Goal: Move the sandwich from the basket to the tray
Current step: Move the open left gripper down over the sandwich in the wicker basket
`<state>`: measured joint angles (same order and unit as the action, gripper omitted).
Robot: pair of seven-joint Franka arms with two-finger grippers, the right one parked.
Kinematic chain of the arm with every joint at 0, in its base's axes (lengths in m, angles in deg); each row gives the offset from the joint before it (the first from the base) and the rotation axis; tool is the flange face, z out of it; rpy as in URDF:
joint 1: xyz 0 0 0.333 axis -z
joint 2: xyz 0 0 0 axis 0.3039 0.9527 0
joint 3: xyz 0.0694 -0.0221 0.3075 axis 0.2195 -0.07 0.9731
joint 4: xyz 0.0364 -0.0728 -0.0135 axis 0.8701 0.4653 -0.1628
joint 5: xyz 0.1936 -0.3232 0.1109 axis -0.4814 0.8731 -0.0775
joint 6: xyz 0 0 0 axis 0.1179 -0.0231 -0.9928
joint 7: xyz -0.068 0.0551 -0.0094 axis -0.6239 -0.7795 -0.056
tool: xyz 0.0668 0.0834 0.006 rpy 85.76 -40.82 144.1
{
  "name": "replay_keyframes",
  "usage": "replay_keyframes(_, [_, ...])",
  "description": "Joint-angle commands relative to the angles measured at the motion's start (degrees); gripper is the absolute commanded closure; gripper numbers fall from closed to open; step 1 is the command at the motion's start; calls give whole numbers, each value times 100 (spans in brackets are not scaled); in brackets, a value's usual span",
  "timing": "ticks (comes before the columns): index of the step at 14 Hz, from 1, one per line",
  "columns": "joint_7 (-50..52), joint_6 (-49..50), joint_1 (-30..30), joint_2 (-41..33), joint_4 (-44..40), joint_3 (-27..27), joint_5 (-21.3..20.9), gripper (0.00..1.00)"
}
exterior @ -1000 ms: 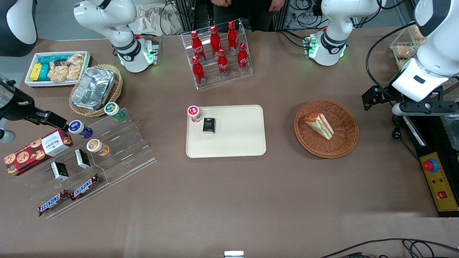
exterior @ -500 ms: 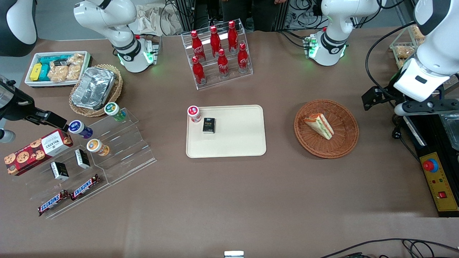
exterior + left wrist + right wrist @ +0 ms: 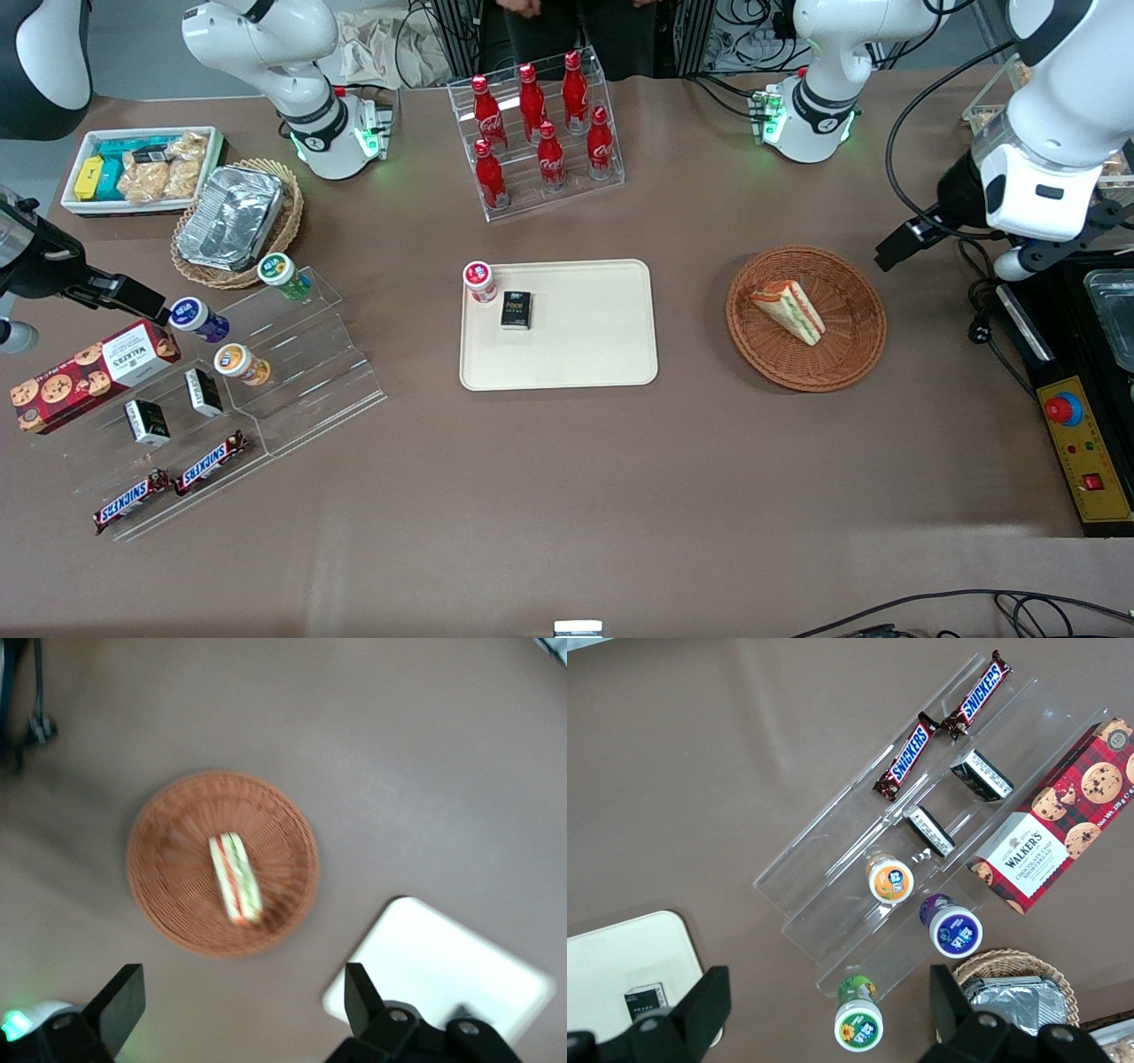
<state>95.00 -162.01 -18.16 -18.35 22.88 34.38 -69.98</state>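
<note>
The sandwich (image 3: 790,310) lies on its side in the round reddish-brown basket (image 3: 850,361), its red and green layers showing. The cream tray (image 3: 585,354) sits at the table's middle, beside the basket toward the parked arm's end. My left gripper (image 3: 241,1014) hangs open and empty high above the table, over the bare cloth next to the basket (image 3: 168,904) and a corner of the tray (image 3: 443,979). The sandwich (image 3: 235,877) shows between and past the fingertips (image 3: 127,992). In the front view the working arm's wrist (image 3: 1032,190) hovers beside the basket, toward its own end of the table.
On the tray stand a small red-capped jar (image 3: 479,282) and a black box (image 3: 516,310). A clear rack of red bottles (image 3: 536,133) stands farther from the front camera. A black control box (image 3: 1076,434) lies along the working arm's table edge.
The working arm's wrist has swung and shifted toward the basket and a little farther from the front camera. Sandwich, basket and tray have not moved.
</note>
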Motion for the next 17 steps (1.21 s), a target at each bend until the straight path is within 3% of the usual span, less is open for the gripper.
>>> replay_keyframes(1, [1008, 66, 47, -77, 80, -41, 126, 0])
replay_keyframes(4, [1571, 57, 310, -86, 273, -50, -295, 0])
replay_keyframes(9, [2056, -389, 355, -156, 1264, -50, -305, 0])
replay_keyframes(17, [2452, -3139, 477, -33, 3620, -50, -331, 0])
